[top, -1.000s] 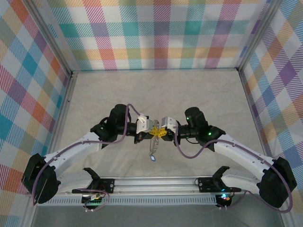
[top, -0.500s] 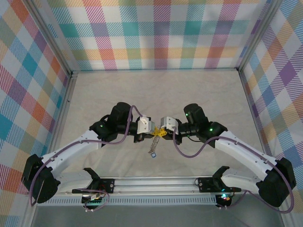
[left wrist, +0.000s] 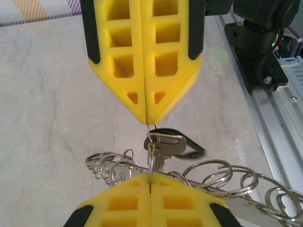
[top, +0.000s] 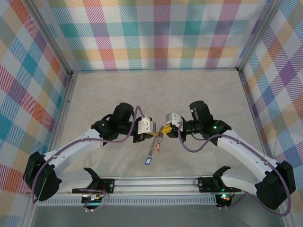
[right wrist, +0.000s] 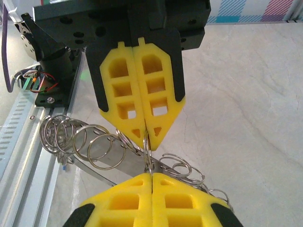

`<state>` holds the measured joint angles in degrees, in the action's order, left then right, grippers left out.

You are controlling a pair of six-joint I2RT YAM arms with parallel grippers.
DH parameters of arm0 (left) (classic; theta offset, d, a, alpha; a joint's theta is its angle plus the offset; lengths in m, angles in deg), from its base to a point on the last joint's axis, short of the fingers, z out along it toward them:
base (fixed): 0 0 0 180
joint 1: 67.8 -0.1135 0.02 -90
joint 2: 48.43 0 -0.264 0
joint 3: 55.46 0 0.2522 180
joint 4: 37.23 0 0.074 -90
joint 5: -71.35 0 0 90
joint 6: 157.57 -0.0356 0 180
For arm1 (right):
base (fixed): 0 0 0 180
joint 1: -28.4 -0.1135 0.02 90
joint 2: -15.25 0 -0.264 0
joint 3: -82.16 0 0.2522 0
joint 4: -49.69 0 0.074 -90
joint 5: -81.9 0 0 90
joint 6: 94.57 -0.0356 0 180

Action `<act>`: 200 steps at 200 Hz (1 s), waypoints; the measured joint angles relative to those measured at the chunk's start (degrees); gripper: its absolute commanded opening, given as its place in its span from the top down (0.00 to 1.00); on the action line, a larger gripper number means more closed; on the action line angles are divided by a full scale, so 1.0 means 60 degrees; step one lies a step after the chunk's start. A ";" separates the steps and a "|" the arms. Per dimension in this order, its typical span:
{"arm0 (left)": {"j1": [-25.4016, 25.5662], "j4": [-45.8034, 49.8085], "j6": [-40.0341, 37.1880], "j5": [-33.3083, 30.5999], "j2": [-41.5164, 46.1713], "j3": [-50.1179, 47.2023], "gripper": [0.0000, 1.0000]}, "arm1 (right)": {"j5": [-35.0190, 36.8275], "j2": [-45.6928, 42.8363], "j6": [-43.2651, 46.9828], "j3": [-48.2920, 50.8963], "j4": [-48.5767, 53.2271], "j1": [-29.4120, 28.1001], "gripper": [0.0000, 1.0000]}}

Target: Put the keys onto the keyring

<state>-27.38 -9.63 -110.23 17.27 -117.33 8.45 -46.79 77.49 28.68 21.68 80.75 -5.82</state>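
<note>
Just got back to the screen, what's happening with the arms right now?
The left gripper and the right gripper meet tip to tip above the table, each shut on the thin silvery metal keyring held between them. Its chain of small metal rings dangles below, ending in a blue tag. A small black-headed metal key sits against the ring, and a red-headed key hangs beside the chain; whether either is fully threaded on is unclear.

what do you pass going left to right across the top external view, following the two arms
left arm's black shoulder joint → left arm's white link → left gripper → right gripper, both jaws shut on the silvery wire keyring → right arm's white link → right arm's black shoulder joint
</note>
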 measured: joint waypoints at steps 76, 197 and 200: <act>-0.0036 -0.0929 0.1002 0.0178 -0.0146 -0.0171 1.00 | -0.0066 -0.0175 -0.0175 0.0215 -0.0153 0.0186 0.75; -0.0040 -0.1300 0.1206 0.0426 -0.0178 -0.0193 1.00 | -0.0025 -0.0678 -0.0175 0.0233 -0.0233 0.0211 0.64; -0.0040 -0.1300 0.1206 0.0426 -0.0178 -0.0193 1.00 | -0.0040 -0.0663 -0.0178 0.0233 -0.0233 0.0211 0.64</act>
<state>-27.62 -17.43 -102.99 19.83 -118.41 7.29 -47.03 73.51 27.61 23.08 79.35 -4.55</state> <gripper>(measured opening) 0.049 0.346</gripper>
